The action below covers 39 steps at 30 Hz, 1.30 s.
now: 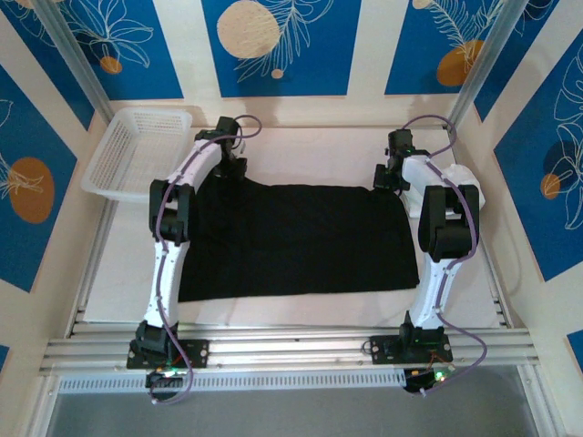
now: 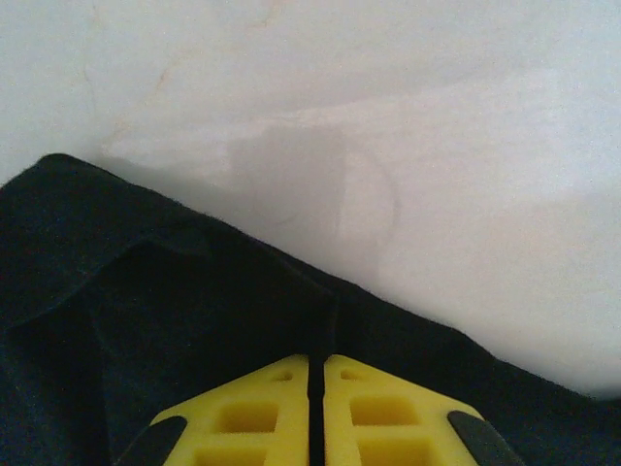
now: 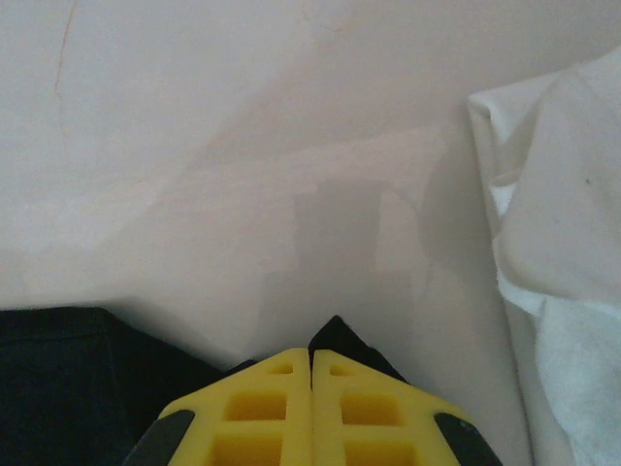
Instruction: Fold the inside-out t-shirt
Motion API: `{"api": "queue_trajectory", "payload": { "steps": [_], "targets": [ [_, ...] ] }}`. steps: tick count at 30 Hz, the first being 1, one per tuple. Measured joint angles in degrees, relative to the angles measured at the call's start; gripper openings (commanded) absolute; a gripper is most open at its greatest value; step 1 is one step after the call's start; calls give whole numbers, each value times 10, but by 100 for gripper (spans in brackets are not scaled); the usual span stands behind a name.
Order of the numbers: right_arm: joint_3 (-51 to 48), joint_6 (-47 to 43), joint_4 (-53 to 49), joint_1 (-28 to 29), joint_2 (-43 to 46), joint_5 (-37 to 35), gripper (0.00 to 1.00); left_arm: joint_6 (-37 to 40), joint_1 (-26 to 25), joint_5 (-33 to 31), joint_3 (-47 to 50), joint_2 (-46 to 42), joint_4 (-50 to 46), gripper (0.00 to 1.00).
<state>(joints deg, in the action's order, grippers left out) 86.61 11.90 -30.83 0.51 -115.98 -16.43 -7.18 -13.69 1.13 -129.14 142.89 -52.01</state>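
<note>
The inside-out t-shirt point(image 1: 291, 241) lies flat on the white table as a plain black, roughly rectangular sheet, with no print showing. My left gripper point(image 1: 232, 168) is at its far left corner. In the left wrist view the yellow fingers point(image 2: 262, 413) of that gripper point(image 2: 316, 361) are shut on a ridge of the black cloth point(image 2: 146, 320). My right gripper point(image 1: 388, 177) is at the far right corner. Its yellow fingers point(image 3: 369, 413) are pressed together at the gripper point(image 3: 311, 354), and a black tip of the shirt point(image 3: 336, 336) pokes out between them.
A white mesh basket point(image 1: 137, 150) stands at the back left of the table. A white folded garment point(image 1: 455, 177) lies just right of the right gripper, and its edge point(image 3: 563, 243) is close by in the right wrist view. Aluminium rails point(image 1: 291, 350) run along the near edge.
</note>
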Motion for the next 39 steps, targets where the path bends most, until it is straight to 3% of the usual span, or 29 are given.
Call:
{"api": "queue_trajectory", "payload": {
  "steps": [9,17,22,29,39],
  "targets": [
    [0,0,0,-3,0,0,0,-2,5,9,12,-42,4,0],
    [0,0,0,-3,1,0,0,-11,9,7,54,-101,23,0],
    [-17,0,1,-4,26,0,0,-31,13,-4,169,-182,64,0],
    [-61,3,7,-5,115,-1,0,-92,47,-5,363,-367,141,0],
    [-120,3,12,-29,172,-9,0,-216,140,115,595,-567,240,0]
  ]
}}
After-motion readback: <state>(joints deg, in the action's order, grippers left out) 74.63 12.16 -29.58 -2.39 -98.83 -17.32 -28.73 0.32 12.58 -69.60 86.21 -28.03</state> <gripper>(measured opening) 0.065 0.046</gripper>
